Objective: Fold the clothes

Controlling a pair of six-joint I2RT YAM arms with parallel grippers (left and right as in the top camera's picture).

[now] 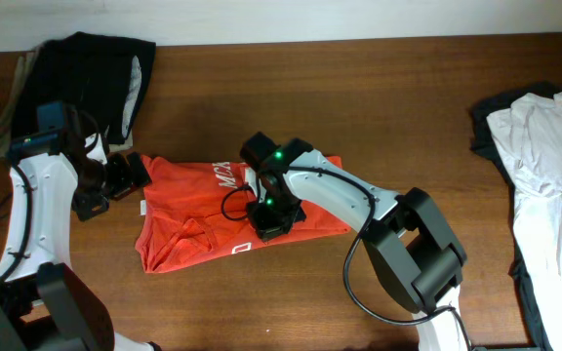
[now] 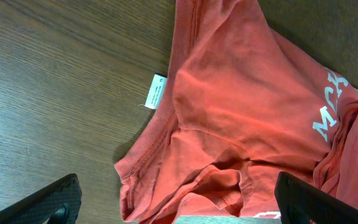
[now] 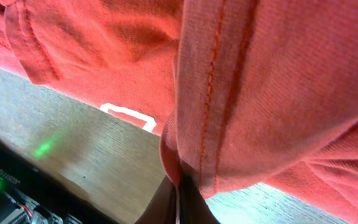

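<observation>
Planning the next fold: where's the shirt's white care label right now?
Left wrist view: the white care label pokes from the edge of the red-orange T-shirt on the left arm's side, onto the wooden table, near the open left pincer.

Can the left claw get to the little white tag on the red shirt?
Probably yes. The left claw hangs open just by that edge of the red-orange T-shirt, and the white tag sticks out uncovered, with nothing between.
</observation>
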